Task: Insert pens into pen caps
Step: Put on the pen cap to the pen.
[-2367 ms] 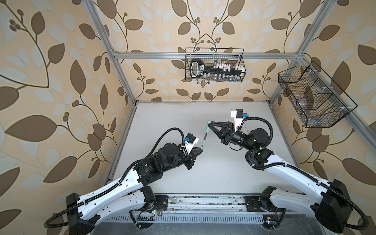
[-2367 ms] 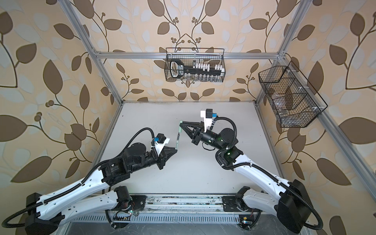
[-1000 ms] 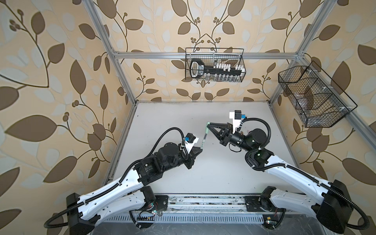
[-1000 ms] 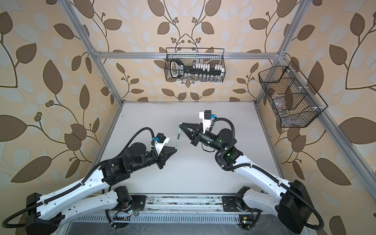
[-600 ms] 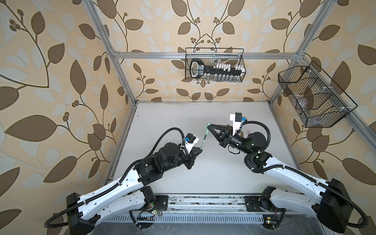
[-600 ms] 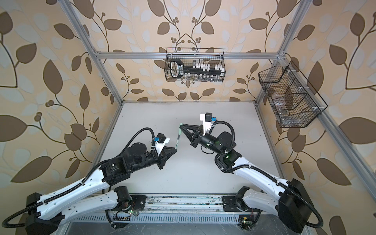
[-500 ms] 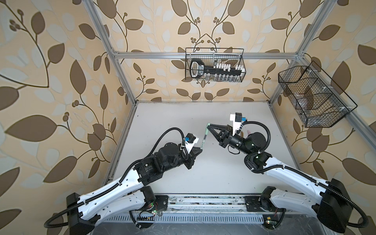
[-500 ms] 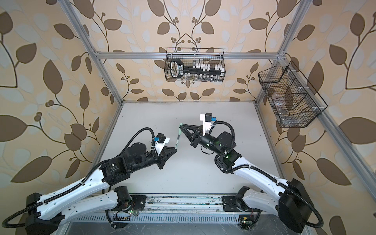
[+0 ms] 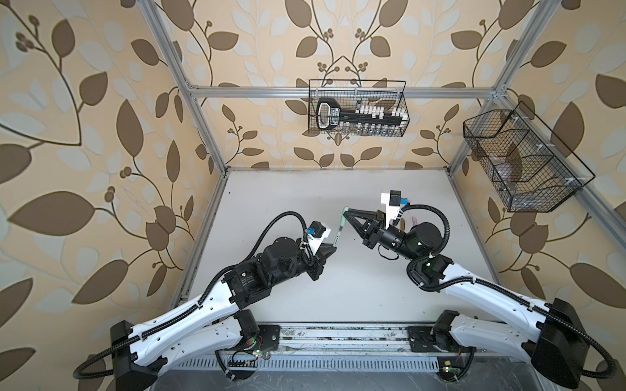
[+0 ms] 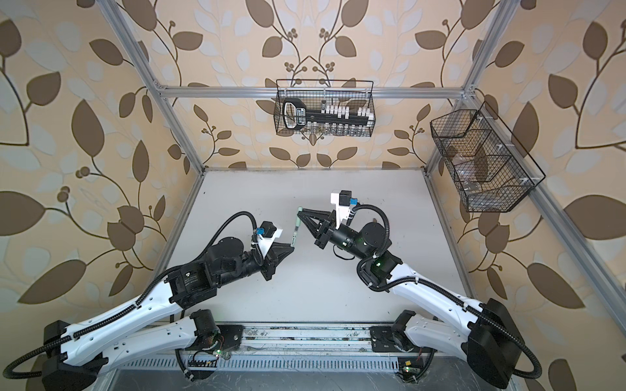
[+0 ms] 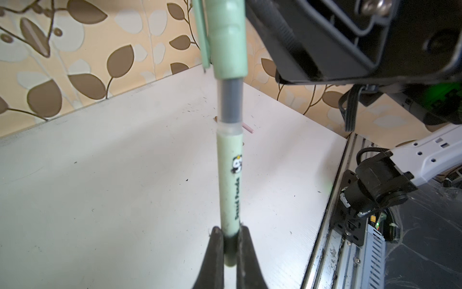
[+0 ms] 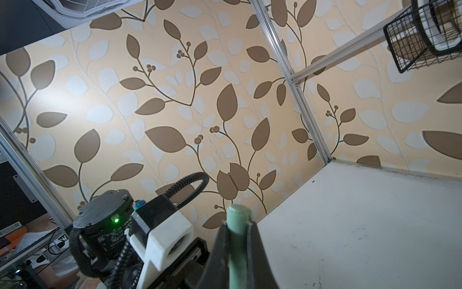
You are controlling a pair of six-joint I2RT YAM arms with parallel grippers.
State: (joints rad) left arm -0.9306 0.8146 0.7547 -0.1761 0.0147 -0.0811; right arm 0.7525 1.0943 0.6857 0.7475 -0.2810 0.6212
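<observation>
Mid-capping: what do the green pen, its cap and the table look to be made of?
Pen: likely plastic, with a pale green satin barrel carrying a printed panda and lettering, and a clear collar over a grey section near the tip.
Cap: the same-looking green plastic, with a moulded clip and a soft sheen.
Table: white matte board, probably laminate, with fine scuffs and dark specks.

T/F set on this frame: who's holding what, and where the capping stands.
1. The left gripper has its jaws shut on the green pen. True.
2. The right gripper holds a pink cap. False: it is shut on the green cap.
3. The cap is pushed fully home. False: a grey section of the pen shows between cap and barrel.
4. A pink item lies on the table. True.
</observation>
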